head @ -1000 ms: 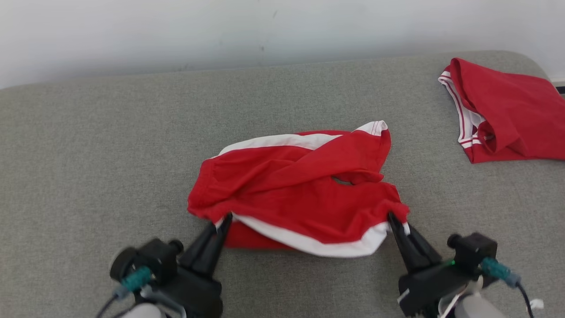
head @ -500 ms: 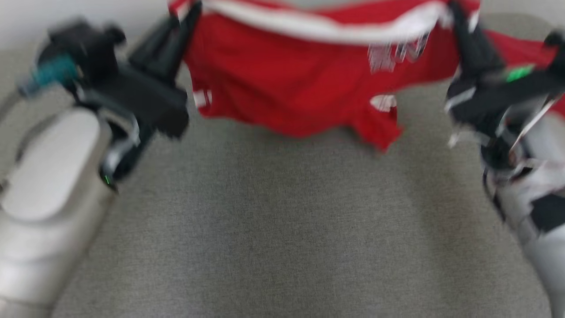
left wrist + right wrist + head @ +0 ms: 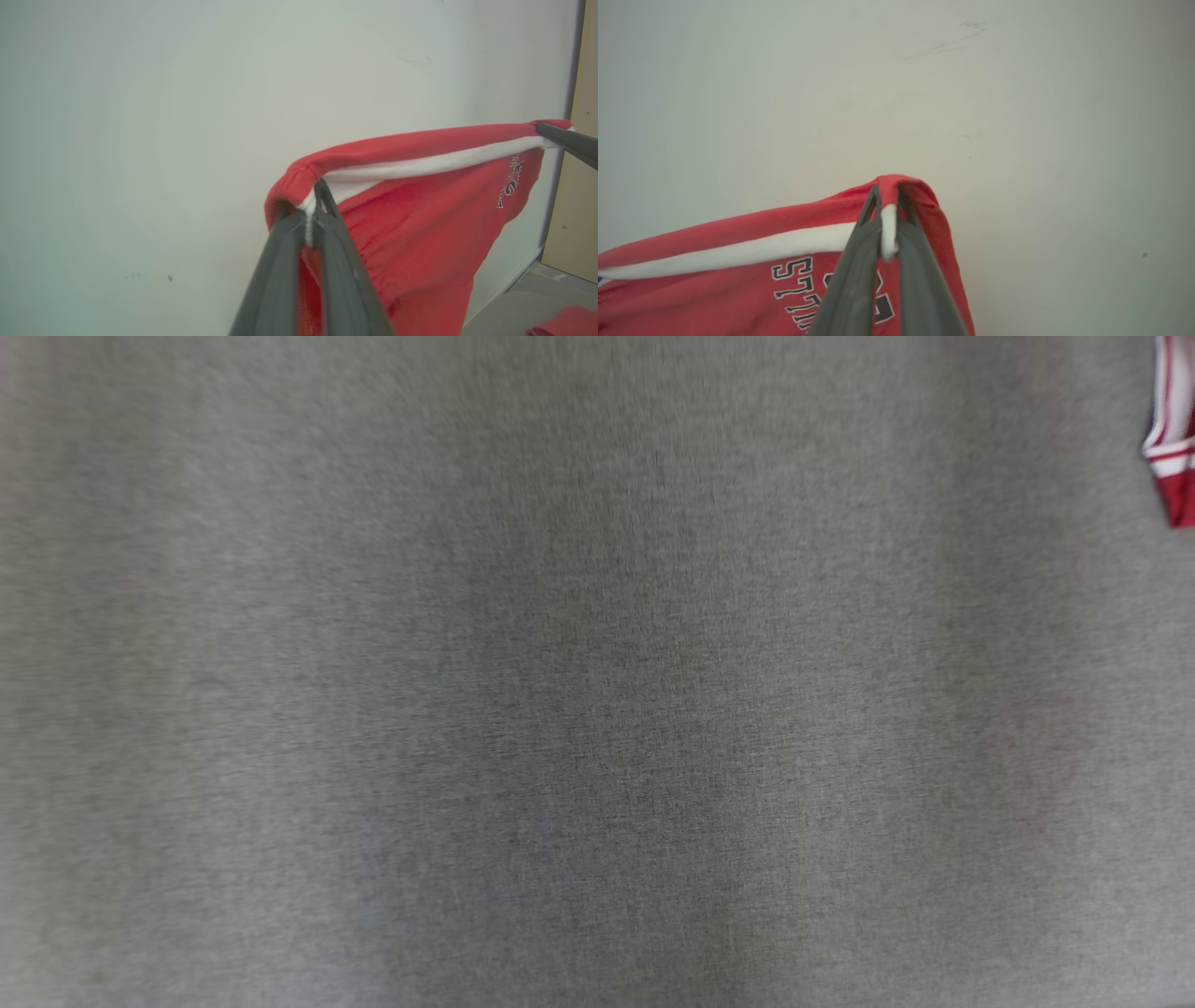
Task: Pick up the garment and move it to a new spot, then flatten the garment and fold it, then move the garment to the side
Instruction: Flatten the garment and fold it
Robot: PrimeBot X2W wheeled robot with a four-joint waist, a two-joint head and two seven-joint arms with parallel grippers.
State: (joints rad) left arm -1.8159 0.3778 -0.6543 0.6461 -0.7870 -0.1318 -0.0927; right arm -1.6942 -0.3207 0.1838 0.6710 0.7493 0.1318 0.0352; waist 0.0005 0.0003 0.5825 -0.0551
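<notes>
Garment [image 3: 420, 219]: red, up in the air, held by both grippers. Bottom edge is cut off, so can't tell how high it hangs.
L gripper [image 3: 306, 205]: fingers pressed tight, pinching one end of the white band [image 3: 434, 163].
R gripper [image 3: 888, 196]: same squeeze on the other end; a bit of white cloth pokes out btw the fingers.
Long way: the band runs nearly straight from the L fingers to the R fingers [image 3: 570, 143], side to side in front of the robot.
Which way it lies: the rest hangs off the band, away from the finger tips; letters [image 3: 803, 284] are near the R end.
Nearer arm: none; each has one end, so both must go together.
Job step (guess): lift + carry part; not put down yet.
Next move (guess): both arms down at the same speed w/ the band tight, so the loose part lands first + lies flat.
Grey top [image 3: 560, 709]: soft-looking grey cloth, blurry in head view, wide.
Other red cloth [image 3: 1174, 467]: at the far R edge of the grey top; best to stay off it.
Room: pale wall [image 3: 140, 116] w/ small marks behind the garment; tan wood panel [image 3: 584, 196] at the side.
Watch out: if one arm goes faster, the band may slip or bunch up.
</notes>
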